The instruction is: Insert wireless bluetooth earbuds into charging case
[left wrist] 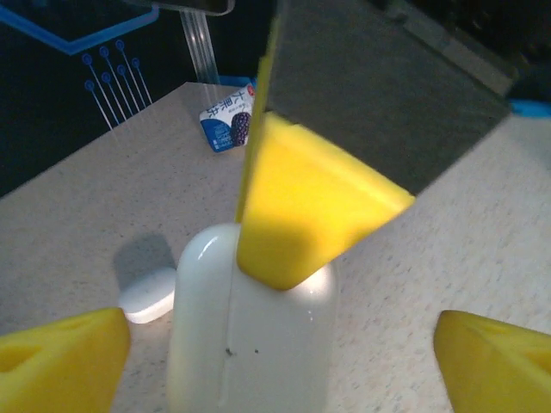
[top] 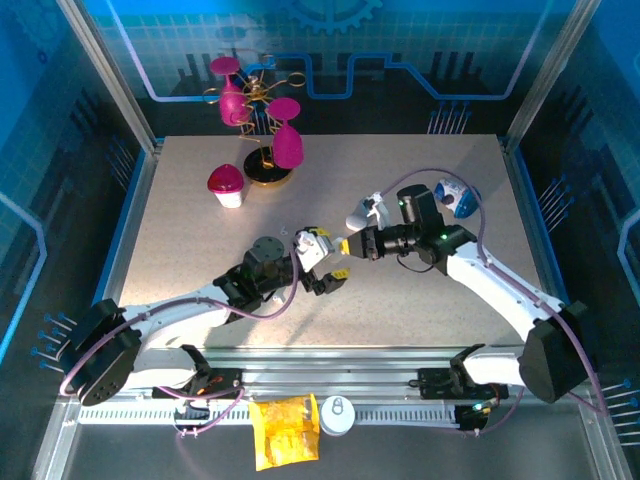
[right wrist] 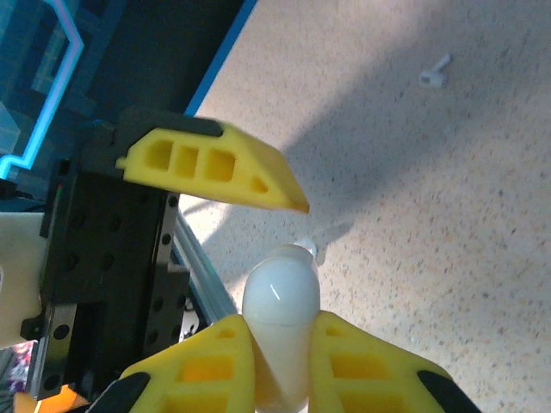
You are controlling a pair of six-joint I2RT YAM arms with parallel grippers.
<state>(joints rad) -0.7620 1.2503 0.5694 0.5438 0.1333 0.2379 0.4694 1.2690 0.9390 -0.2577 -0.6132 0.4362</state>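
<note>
I had the right tool [right wrist: 281, 334] clamped shut on the glossy white pill-shaped plastic case [right wrist: 277, 288], with its yellow jaws pressed against the case's two sides. The left tool [left wrist: 277, 361] stood wide open. Its jaws were spread to either side of that same case and gripped nothing that I could see. From above, the two tools met nose to nose near the middle of the speckled beige desk [right wrist: 448, 215].

One tiny white stemmed earbud [right wrist: 436, 73] lay loose on the desk, well apart from the case. A small white oval piece [left wrist: 151, 294] lay just beside the case on the left wrist camera. I could not tell whether it was another earbud.

The case showed only a thin seam and looked closed to me, and I saw no earbud seated in it. I judged the job to be at an early stage, with the case secured by one tool but not yet opened. What remained was opening the lid, then picking up each earbud and seating it in the case.
</note>
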